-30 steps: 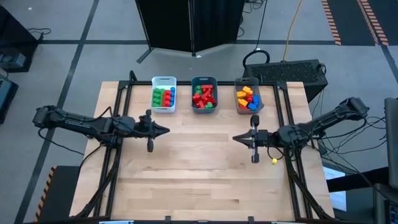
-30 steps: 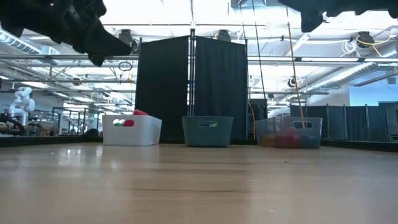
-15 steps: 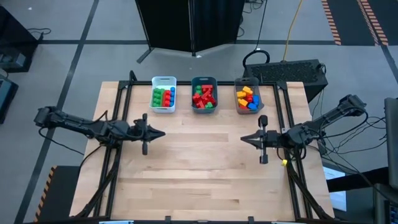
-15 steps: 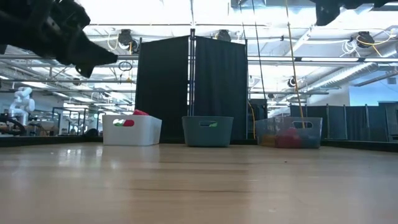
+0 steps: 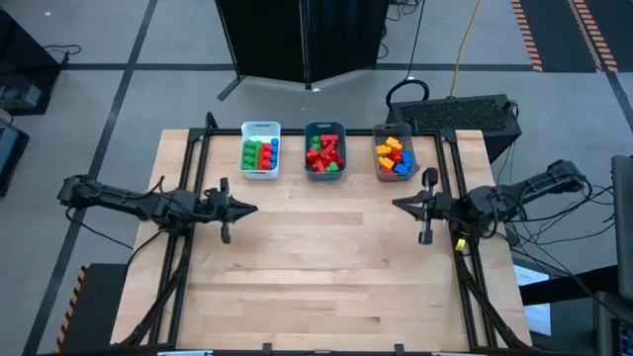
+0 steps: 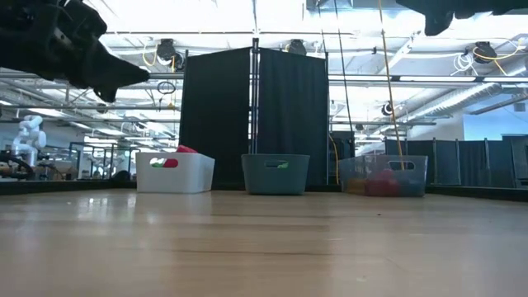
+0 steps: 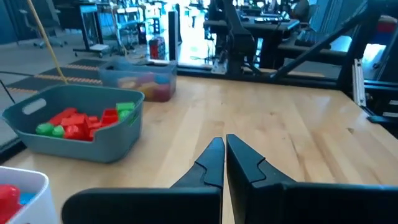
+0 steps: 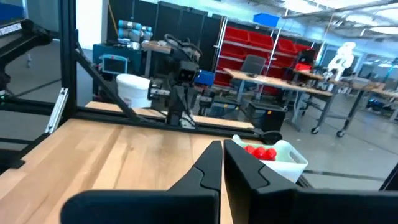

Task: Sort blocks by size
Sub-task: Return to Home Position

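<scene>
The left gripper [image 5: 251, 209] and right gripper [image 5: 397, 205] have drawn outward, apparently slightly.

Left gripper [image 7: 224, 142] hangs over the pale wooden tabletop [image 7: 298, 130], its 2 dark fingers [image 7: 211, 165] drawn together with only a thin slit between them. Near it sits a grey-teal rectangular plastic bin [image 7: 93, 144] holding red and green studded plastic blocks [image 7: 78, 122], and beyond that a clear plastic bin [image 7: 140, 78] with blurred yellow, red and blue blocks [image 7: 146, 81]. A corner of a white plastic bin [image 7: 28, 183] shows 1 red block [image 7: 7, 198], and another dark robot arm [image 7: 236, 40] stands at the far table edge.
</scene>
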You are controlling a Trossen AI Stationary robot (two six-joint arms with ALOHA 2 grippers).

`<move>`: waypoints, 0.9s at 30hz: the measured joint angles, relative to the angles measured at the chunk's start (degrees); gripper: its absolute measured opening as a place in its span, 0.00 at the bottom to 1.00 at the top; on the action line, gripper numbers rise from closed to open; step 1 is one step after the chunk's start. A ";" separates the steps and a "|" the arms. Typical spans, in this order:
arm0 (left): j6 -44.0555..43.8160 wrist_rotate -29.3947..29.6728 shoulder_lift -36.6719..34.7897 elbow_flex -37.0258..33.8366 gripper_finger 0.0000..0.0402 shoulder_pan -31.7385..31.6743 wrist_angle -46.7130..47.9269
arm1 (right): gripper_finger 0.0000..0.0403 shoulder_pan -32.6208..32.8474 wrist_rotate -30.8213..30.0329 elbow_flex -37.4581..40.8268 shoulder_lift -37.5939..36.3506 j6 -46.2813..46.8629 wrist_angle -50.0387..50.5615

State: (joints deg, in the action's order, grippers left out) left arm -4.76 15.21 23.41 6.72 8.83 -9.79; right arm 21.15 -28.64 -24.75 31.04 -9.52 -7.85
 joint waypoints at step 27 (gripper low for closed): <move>-2.41 -10.28 -12.85 0.01 0.00 -14.03 13.14 | 0.00 -17.45 15.70 18.10 -19.05 7.79 -6.87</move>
State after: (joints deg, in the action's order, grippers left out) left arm -7.18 4.93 10.56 6.73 -5.19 3.35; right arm 3.70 -12.94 -6.66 11.99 -1.73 -14.72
